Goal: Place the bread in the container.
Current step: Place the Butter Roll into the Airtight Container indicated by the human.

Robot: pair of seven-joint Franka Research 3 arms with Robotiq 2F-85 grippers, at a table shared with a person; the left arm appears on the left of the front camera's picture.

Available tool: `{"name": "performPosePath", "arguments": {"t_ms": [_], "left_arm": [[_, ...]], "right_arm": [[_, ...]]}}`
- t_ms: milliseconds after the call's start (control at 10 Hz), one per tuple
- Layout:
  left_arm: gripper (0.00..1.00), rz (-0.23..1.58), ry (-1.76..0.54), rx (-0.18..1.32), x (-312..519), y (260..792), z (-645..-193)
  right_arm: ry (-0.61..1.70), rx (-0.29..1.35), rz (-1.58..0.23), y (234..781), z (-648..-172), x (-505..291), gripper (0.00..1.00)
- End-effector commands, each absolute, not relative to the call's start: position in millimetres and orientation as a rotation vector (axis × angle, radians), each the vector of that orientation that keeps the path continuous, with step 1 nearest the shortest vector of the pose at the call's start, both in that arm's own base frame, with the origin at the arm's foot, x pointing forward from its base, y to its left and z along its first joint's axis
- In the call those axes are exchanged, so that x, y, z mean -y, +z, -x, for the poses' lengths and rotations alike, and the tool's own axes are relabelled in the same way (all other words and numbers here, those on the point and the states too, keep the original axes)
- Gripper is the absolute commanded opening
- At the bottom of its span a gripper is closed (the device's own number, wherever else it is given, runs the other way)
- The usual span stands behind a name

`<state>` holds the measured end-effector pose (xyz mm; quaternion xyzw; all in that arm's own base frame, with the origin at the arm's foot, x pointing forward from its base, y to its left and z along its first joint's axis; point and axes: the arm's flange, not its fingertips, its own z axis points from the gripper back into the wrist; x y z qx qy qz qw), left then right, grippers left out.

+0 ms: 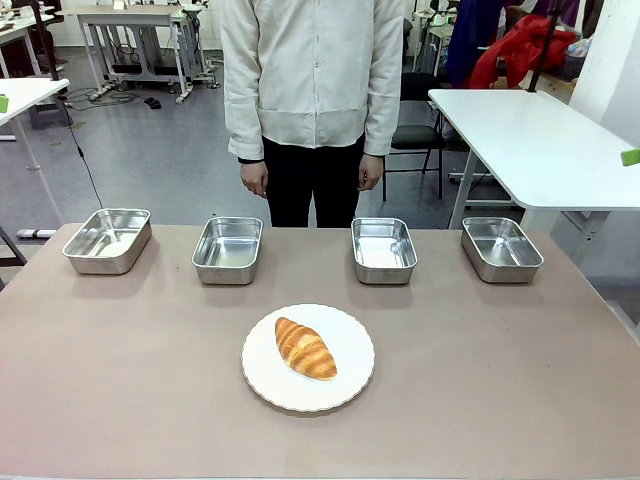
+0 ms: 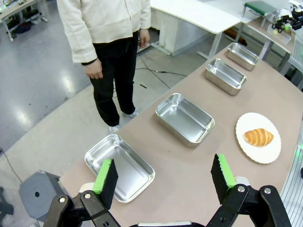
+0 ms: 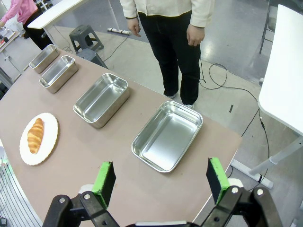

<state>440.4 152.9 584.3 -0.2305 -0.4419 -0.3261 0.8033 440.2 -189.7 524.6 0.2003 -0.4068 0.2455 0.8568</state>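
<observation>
Left gripper (image 2: 163,175): jaws apart, empty, held high, ready to reach.
Right gripper (image 3: 160,176): jaws apart, empty, likewise.
Croissant (image 1: 305,347): on scalloped plate (image 1: 350,385), six o'clock of four steel trays (image 1: 226,272), set out for pickup.

Golden-brown ridged croissant (image 1: 305,348) — lying aslant on white plate (image 1: 350,380); four shiny steel trays (image 1: 228,255) — upright, rowed beyond it.

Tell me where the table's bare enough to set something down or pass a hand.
Broad bare table lies left and right of the plate holding the bread, robot-side of the tray row. Between trays, the gap from left-middle tray to right-middle tray is widest; the outer gaps are narrower. Tightest: the strip between the plate and those middle trays.
</observation>
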Motion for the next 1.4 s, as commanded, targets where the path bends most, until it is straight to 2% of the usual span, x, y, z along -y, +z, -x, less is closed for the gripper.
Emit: {"name": "performPosePath", "arguments": {"t_ms": [0, 1300], "left_arm": [[1.0, 0.505, -0.705, 0.958, -152.8, 585.8, -440.5], [1.0, 0.505, -0.705, 0.958, -152.8, 585.8, -440.5]], "right_arm": [[0.515, 0.87, -0.431, 524.3, -442.2, 189.5, 1.0], [0.515, 0.87, -0.431, 524.3, -442.2, 189.5, 1.0]]}}
